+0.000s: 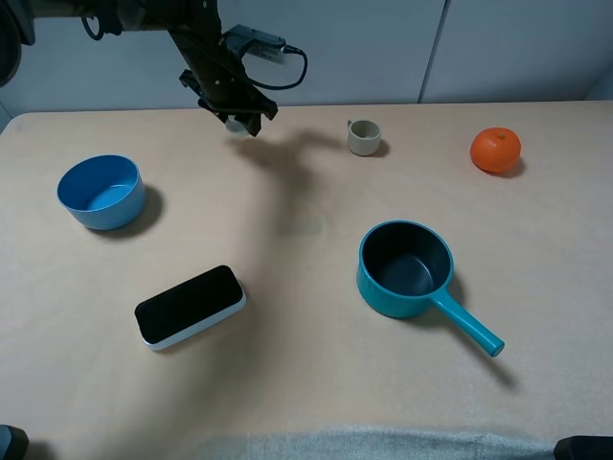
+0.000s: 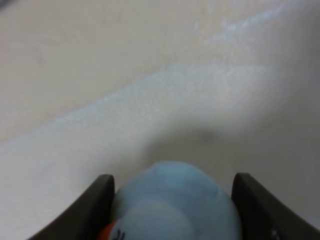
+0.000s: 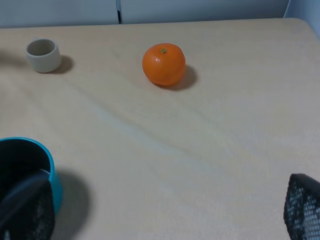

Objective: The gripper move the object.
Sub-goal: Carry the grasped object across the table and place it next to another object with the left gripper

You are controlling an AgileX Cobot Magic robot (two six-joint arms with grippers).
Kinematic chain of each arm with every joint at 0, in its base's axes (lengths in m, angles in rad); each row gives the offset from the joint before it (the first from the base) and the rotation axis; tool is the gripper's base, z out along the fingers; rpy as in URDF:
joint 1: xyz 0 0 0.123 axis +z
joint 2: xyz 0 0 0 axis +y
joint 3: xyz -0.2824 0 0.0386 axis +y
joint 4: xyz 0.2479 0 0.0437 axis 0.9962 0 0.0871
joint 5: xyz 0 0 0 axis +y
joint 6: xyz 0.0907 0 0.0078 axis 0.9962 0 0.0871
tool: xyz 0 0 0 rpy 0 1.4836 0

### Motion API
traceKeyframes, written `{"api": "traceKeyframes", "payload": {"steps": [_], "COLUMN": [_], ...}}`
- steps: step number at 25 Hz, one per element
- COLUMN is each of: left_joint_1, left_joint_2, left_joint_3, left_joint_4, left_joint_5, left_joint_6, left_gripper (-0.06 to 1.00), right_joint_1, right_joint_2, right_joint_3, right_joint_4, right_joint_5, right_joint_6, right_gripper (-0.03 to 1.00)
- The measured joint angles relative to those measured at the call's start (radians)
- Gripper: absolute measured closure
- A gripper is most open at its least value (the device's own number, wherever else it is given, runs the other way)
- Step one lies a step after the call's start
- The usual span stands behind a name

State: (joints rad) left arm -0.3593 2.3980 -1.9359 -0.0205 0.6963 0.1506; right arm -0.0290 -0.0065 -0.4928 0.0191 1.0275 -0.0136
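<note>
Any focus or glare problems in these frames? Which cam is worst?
Left wrist is worst: the pale blue thing and the fingers gripping it are blurred, and a pale sheen crosses the table. Right wrist is sharp on the orange. Exterior high is crisp, with the arm casting a soft shadow on the table.

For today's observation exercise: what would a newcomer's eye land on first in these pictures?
First, the left gripper at the far edge of the table, shut on a pale blue thing with a rounded top. Next come the bright orange at the far right and the teal pan near the middle.
</note>
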Motion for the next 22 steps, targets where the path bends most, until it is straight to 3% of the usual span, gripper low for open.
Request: {"api": "traceKeyframes", "payload": {"steps": [7,22], "left_joint_1": [0.000,-0.027], "left_joint_2": [-0.016,-0.121], "left_joint_3": [-0.067,-0.077], "left_joint_4": [0.002,0.021], "left_joint_5": [0.125,0.289], "left_joint_6": [-0.013,-0.048], "left_gripper": [0.45,0.45], "right_joint_1": [0.000,0.000], "right_joint_2": [0.000,0.000], "right_joint_3": [0.000,0.000], "right_joint_4": [0.000,0.000], "right_joint_5": [0.000,0.000], "right_joint_6": [0.000,0.000], "right_gripper": [0.28,0.28]}}
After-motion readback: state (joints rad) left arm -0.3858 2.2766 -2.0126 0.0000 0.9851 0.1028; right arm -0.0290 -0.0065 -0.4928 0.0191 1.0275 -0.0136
